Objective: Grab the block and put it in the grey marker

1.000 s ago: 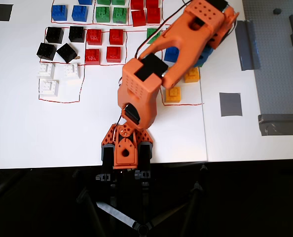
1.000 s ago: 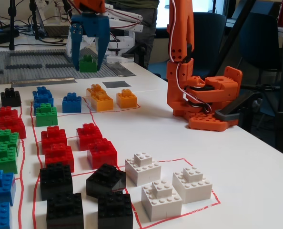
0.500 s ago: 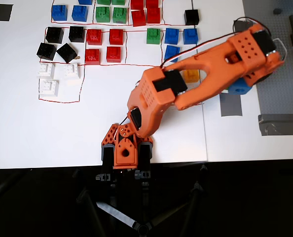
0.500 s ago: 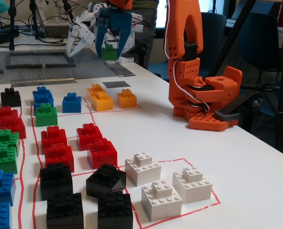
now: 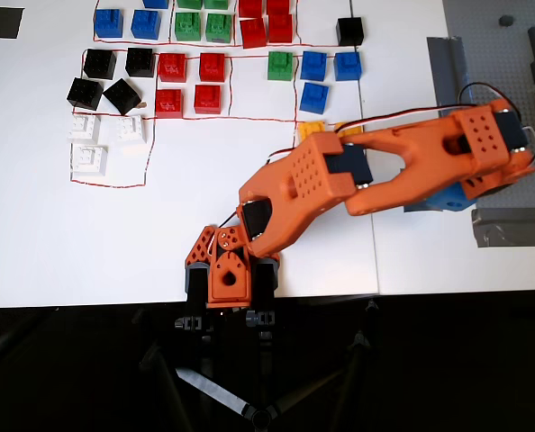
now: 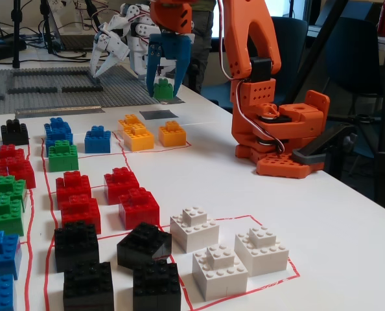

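- Fixed view shows the orange arm's blue two-finger jaws (image 6: 164, 76) pointing down at the far side of the white table (image 6: 348, 233), clamped on the small green studded toy block (image 6: 163, 89), one blue finger on each side of it.
- The block hangs low, close to or perhaps touching the surface; this angle does not settle which.
- The small flat square of grey tape (image 6: 157, 115) that serves as the marker shows as a dark patch below the block, just behind the orange-yellow bricks (image 6: 172, 133). The block appears to hang about over it.
- Overhead view hides both block and marker under the orange arm (image 5: 412, 162); only a blue part of the jaws' mount peeks out below the wrist, so alignment cannot be checked from above.
- As I judge it, letting go now would likely drop the block onto the patch.
- A release from any height could let the block tip or bounce off the patch.
- Dragging it low could catch the tape's edge, or nudge the nearby orange-yellow bricks.
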Tool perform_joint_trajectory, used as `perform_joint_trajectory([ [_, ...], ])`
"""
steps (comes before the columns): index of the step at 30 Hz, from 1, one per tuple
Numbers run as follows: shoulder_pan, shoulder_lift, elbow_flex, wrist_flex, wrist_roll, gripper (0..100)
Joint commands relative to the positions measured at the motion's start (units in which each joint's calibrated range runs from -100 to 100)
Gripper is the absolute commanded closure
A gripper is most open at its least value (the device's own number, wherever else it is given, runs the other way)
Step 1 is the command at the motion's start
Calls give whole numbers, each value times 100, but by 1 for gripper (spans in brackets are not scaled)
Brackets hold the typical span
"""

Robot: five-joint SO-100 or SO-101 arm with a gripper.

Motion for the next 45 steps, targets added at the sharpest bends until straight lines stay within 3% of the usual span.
perform_joint_trajectory([
  [1, -164, -289, -481, -107, -78, 100],
  [16, -363, 730, -1234, -148, -230, 100],
  [26, -205, 885, -1470, -181, -200, 72],
  [30, -130, 868, -1624, -58, -127, 66],
  [39, -114, 384, -2641, 1231, -10, 64],
  [45, -405, -376, -2541, 1688, -98, 74],
])
